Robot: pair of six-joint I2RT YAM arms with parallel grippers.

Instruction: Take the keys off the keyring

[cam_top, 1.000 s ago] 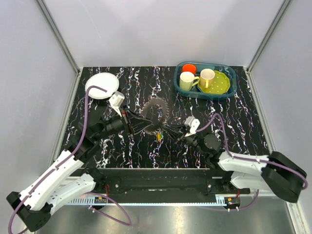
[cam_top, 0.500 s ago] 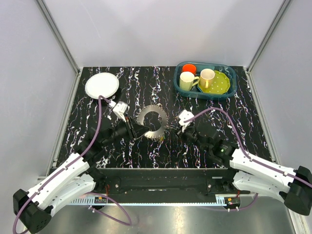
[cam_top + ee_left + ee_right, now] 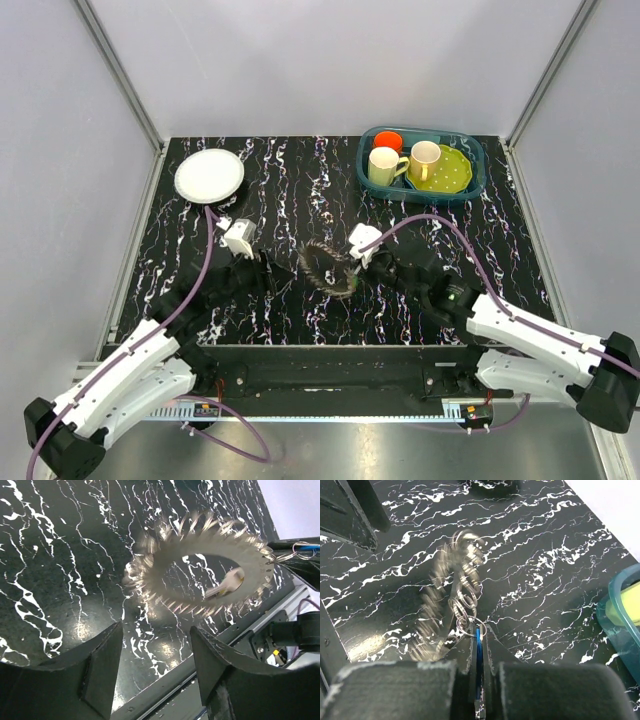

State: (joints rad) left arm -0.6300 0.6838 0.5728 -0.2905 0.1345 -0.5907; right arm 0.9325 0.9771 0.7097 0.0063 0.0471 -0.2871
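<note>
The keyring (image 3: 328, 268) with its fan of grey keys hangs tilted just above the table between my two grippers. In the right wrist view the keys (image 3: 437, 612) are a blurred bunch, joined by small linked rings (image 3: 464, 611) to a blue tag (image 3: 479, 645). My right gripper (image 3: 479, 629) is shut on that blue tag. In the left wrist view the keys (image 3: 200, 575) show as a blurred toothed ring ahead of my left gripper (image 3: 156, 631). Its fingers (image 3: 97, 672) stand apart with nothing between them, clear of the keys. From above, the left gripper (image 3: 270, 276) sits left of the bunch and the right gripper (image 3: 360, 266) at its right edge.
A round white plate (image 3: 209, 176) lies at the back left. A teal tub (image 3: 483, 170) at the back right holds two mugs, an orange cup and a yellow-green plate; its corner (image 3: 625, 605) shows right of the right wrist. The table's metal front rail (image 3: 165, 680) runs below the left fingers.
My left gripper has opened, let go of the keys and drawn back to the left. The right gripper has kept its hold and the bunch now swings, tilted, from it.
</note>
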